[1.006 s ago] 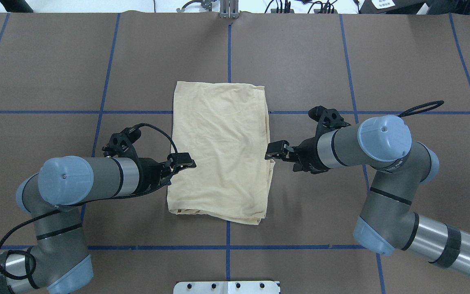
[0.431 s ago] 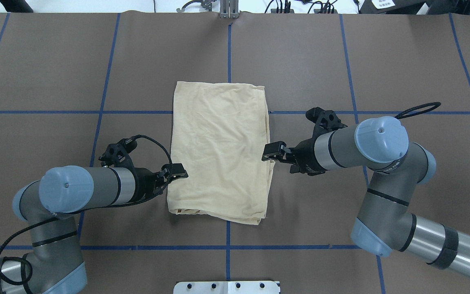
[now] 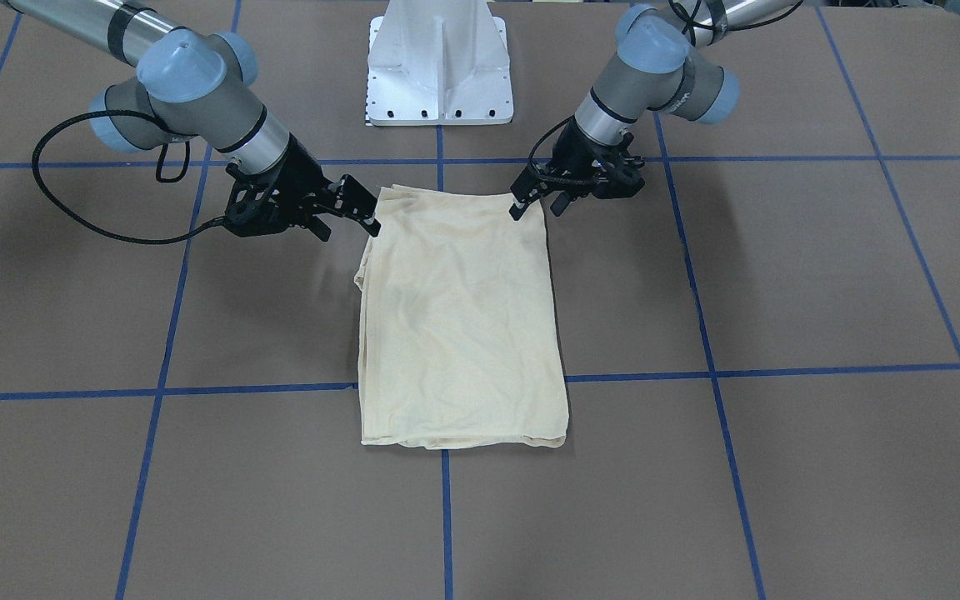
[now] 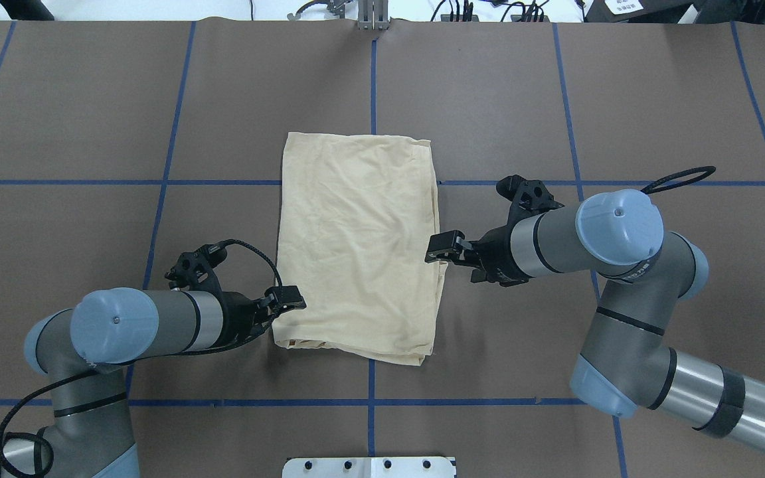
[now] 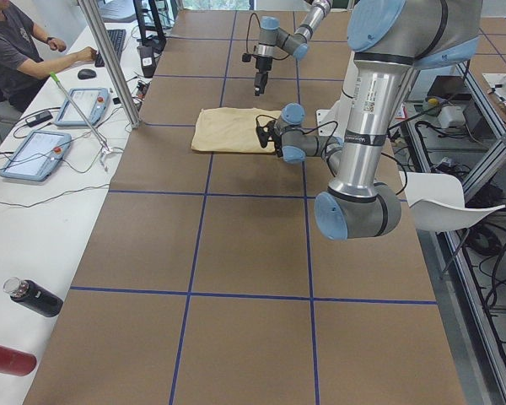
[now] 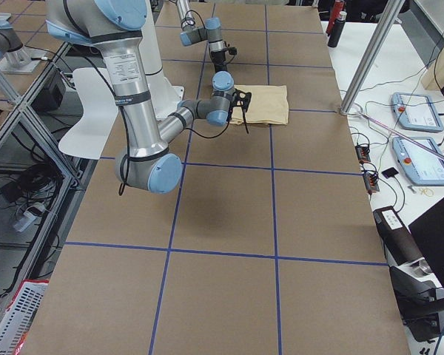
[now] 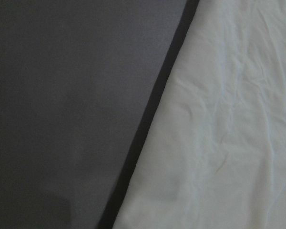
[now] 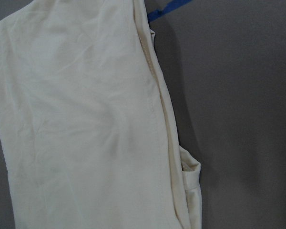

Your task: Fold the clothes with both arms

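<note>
The cream-yellow shirt (image 4: 356, 245) lies folded into a flat rectangle in the middle of the table, also in the front view (image 3: 459, 325). No print or label shows. My left gripper (image 4: 291, 300) hovers at the shirt's left edge near its near-left corner; in the front view (image 3: 522, 200) its fingers look apart and empty. My right gripper (image 4: 439, 247) sits at the shirt's right edge about halfway along, also open and empty in the front view (image 3: 363, 208). The left wrist view shows the cloth's edge (image 7: 219, 133); the right wrist view shows layered hems (image 8: 157, 119).
The white pedestal base (image 3: 440, 67) stands just behind the shirt's near end. Blue tape lines (image 4: 372, 79) grid the brown table. At the far side, an operator (image 5: 17, 51), tablets (image 5: 29, 156) and a metal post (image 5: 110, 63) line a white desk.
My left gripper has drawn back toward the robot along the shirt's left edge, off the cloth toward its near corner. My right gripper has stayed almost still. The shirt has not moved.
</note>
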{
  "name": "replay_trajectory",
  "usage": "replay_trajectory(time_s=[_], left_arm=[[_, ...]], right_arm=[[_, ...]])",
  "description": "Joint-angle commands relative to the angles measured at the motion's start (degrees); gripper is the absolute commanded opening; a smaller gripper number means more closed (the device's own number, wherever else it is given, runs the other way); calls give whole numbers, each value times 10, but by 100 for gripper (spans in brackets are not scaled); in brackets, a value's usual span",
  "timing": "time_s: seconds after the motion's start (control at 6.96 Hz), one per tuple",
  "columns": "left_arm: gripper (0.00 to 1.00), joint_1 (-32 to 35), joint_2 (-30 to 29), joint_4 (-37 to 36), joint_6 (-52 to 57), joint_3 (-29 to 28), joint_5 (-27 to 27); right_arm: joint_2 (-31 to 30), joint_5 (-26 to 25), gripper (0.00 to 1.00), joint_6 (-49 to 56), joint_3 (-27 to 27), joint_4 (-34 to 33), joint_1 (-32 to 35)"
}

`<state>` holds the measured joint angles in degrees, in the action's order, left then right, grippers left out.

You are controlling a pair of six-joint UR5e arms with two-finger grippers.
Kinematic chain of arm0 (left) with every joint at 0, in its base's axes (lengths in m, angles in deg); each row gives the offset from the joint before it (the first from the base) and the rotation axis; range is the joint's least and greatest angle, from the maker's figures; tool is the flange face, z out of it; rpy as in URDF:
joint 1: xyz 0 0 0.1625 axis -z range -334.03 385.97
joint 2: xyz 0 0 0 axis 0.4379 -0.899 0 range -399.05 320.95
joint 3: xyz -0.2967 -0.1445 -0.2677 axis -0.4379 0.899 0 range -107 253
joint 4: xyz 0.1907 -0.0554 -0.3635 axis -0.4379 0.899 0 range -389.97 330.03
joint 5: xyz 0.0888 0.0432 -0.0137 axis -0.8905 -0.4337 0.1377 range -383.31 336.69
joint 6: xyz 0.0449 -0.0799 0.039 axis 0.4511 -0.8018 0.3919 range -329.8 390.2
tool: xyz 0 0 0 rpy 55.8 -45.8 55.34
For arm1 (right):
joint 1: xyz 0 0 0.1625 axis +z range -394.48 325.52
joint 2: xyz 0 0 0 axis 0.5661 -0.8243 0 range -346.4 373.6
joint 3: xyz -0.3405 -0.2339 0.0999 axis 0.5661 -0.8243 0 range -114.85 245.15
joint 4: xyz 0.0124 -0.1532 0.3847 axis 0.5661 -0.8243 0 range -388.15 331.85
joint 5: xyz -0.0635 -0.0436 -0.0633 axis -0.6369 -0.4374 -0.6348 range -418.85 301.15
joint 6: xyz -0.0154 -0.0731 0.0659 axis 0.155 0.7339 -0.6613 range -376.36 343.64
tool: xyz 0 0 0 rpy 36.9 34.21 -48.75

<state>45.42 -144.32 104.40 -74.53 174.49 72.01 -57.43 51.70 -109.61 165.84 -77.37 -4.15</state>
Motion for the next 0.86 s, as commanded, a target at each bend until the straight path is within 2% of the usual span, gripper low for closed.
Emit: replay_trajectory(time_s=[0.0,0.14,0.29,0.72], left_arm=[[99,-9,1,-2,-1,-1,0],[95,-9,1,-2,-1,-1,0],[81,-10,1,-2,-1,-1,0],[71,-14,-5,-15,-1,1,1]], right_arm=[[0,2,100,1,0,0,0],[0,3,100,0,2,0,0],[0,3,100,1,3,0,0],[0,4,100,1,3,1,1]])
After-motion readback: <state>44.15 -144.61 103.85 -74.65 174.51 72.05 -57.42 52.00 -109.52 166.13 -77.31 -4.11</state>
